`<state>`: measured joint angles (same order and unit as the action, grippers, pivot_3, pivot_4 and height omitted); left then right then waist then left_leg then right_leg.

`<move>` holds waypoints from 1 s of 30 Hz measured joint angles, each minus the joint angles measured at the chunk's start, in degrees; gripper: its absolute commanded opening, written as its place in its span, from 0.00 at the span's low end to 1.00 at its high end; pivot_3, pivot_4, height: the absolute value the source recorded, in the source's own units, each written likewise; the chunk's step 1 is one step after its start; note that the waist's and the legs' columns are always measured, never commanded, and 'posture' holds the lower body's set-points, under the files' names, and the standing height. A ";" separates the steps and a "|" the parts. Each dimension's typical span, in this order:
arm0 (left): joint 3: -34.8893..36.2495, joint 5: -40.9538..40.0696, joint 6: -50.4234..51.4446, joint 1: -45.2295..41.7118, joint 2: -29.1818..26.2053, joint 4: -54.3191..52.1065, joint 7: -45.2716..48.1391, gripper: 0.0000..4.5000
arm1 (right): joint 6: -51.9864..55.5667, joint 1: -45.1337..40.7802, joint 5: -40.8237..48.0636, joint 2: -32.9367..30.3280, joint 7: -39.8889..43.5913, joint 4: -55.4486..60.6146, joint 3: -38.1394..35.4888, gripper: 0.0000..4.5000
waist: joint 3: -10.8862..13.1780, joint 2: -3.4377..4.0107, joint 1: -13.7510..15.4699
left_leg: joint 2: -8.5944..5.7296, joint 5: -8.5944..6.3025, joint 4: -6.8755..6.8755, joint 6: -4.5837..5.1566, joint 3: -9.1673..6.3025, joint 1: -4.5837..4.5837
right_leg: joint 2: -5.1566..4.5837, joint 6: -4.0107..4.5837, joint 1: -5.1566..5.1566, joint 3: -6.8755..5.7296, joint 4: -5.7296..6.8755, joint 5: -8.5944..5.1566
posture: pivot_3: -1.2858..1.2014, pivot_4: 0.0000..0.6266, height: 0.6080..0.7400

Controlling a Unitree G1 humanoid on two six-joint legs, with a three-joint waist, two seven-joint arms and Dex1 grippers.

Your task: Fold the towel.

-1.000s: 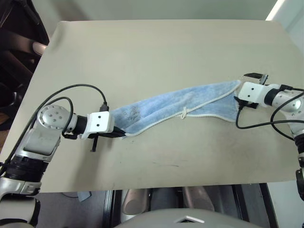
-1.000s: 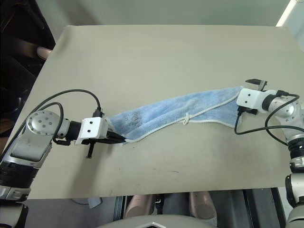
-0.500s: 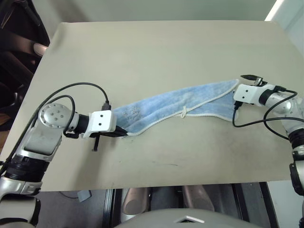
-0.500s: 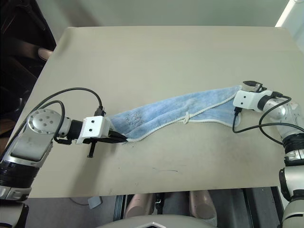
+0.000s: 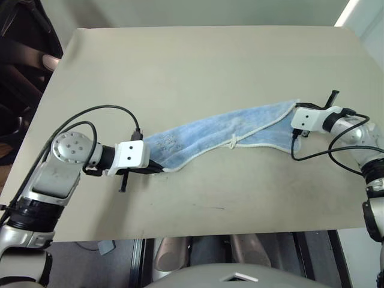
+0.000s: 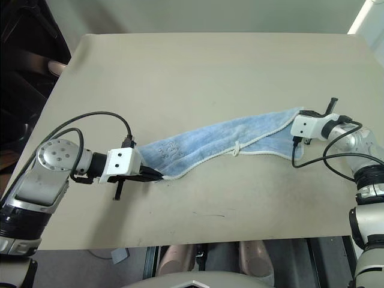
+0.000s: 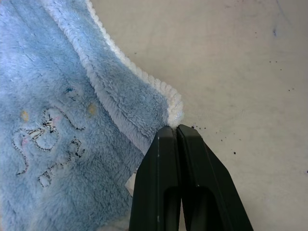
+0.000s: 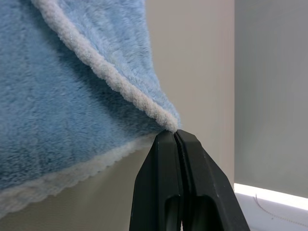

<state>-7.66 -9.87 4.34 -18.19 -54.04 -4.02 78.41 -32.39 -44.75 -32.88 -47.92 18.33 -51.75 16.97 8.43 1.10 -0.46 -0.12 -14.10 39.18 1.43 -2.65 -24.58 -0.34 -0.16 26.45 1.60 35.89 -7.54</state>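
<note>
Towel (image 5: 222,132) stretched on table (image 5: 192,66), long axis slanting from near-left up to far-right. Left gripper (image 7: 176,129) clamped on near-left corner; right gripper (image 8: 173,134) pinching far-right corner.

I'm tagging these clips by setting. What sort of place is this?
Probably a lab or workshop test bench rather than a home: a bare beige table holding nothing but the towel, exposed cables on both arms, and plain walls behind. What stands beside the table is too dark to tell.
</note>
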 measured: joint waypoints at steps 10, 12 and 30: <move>0.01 -0.02 -0.02 0.86 -0.03 -0.45 -0.29 0.00 | -0.91 -0.06 -0.64 -0.01 -0.59 -0.89 0.64 0.22 | 0.00 0.00 0.00 | 0.00 0.00 0.00 0.00 -0.01 0.00 | 0.00 0.01 0.00 0.00 0.00 -0.01 | 0.52 0.24 0.97; 0.01 -0.02 -0.05 0.88 -0.03 -0.45 -0.29 0.00 | -1.07 -0.24 -2.39 -0.02 -2.02 -1.16 1.98 0.35 | 0.00 0.00 -0.01 | 0.01 0.00 -0.01 0.00 0.00 0.01 | 0.00 0.01 0.00 0.00 0.00 0.00 | 0.52 0.24 0.97; 0.01 -0.02 -0.24 1.50 -0.02 -0.47 -0.38 0.00 | -2.52 -5.69 -10.18 1.21 -11.43 -8.24 6.93 0.01 | 0.00 0.01 -0.01 | 0.01 0.00 -0.03 0.00 0.00 0.02 | -0.01 0.01 0.00 -0.01 0.00 -0.01 | 0.52 0.24 0.97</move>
<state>-7.65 -9.88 4.10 -16.69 -54.06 -4.49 78.03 -34.91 -50.44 -43.06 -46.71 6.90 -60.00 23.90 8.43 1.11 -0.47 -0.10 -14.11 39.15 1.43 -2.64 -24.57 -0.35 -0.15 26.45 1.59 35.89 -7.54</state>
